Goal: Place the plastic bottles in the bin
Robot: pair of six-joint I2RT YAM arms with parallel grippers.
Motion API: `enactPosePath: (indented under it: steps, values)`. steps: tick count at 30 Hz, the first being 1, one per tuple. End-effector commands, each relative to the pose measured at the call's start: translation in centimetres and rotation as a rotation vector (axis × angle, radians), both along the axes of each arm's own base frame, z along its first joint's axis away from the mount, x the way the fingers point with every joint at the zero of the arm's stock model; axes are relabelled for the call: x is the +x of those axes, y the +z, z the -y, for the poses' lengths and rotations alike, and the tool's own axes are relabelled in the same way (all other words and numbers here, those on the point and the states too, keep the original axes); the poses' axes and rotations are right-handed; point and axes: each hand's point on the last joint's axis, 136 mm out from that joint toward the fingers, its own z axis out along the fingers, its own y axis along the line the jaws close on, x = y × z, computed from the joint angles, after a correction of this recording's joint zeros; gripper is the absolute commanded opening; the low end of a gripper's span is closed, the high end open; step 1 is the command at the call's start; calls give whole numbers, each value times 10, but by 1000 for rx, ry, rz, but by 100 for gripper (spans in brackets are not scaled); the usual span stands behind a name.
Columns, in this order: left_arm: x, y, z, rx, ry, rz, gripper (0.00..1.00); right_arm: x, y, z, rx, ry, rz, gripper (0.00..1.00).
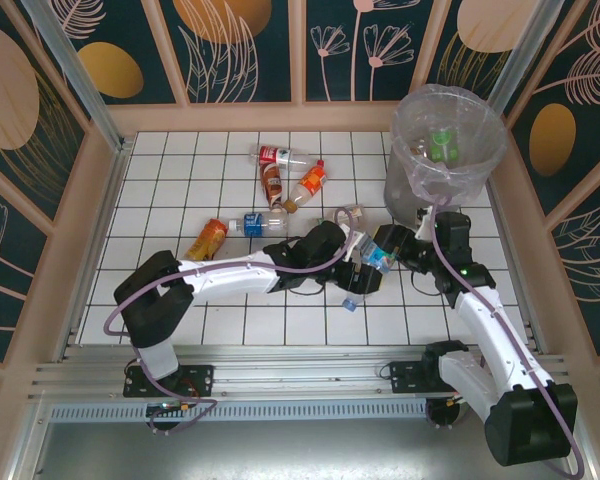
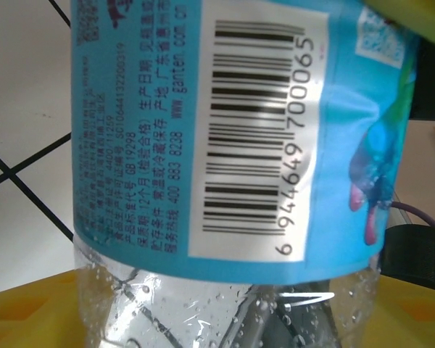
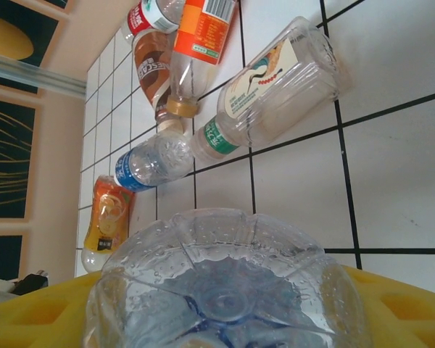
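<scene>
- Six small clear plastic bottles [image 1: 272,186] are seen lying loose on the white tiled table [image 1: 170,170], spread from 9 to 12 o'clock of its middle
- One clear plastic bottle with a blue label [image 1: 378,258] [image 2: 225,145] [image 3: 225,290] is found near the middle, with the left gripper [image 1: 360,263] at its 9 o'clock and the right gripper [image 1: 390,248] at its 3 o'clock
- Yellow pads [image 2: 29,319] of the left gripper are seen beside the label; whether they are pinching or spread cannot be told
- The bottle's base is seen against the right gripper's yellow pad [image 3: 36,312]; its grip cannot be told
- A tall round grey bin [image 1: 400,190], lined with a clear bag, is placed at the table's 1 o'clock corner, with bottles inside
</scene>
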Motion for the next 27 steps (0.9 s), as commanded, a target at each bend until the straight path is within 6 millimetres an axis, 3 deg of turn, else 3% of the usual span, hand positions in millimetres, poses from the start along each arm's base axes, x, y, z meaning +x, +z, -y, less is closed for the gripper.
enactPosePath:
  steps: [1,4,6,10,20,27]
  values:
    - [5,24,1,-55,4,52,87,5,23,-10,45,29,61,60]
    - [4,35,0,-69,-19,72,97,11,39,-9,33,26,104,60]
    - [7,38,-6,-44,-24,99,99,18,56,-6,3,17,139,60]
    - [14,65,-26,-42,-11,195,99,34,98,1,-71,-8,239,61]
    - [15,124,-61,-21,-55,473,98,71,223,35,-300,-149,549,61]
    - [28,134,-79,12,-38,500,99,85,308,76,-429,-355,725,61]
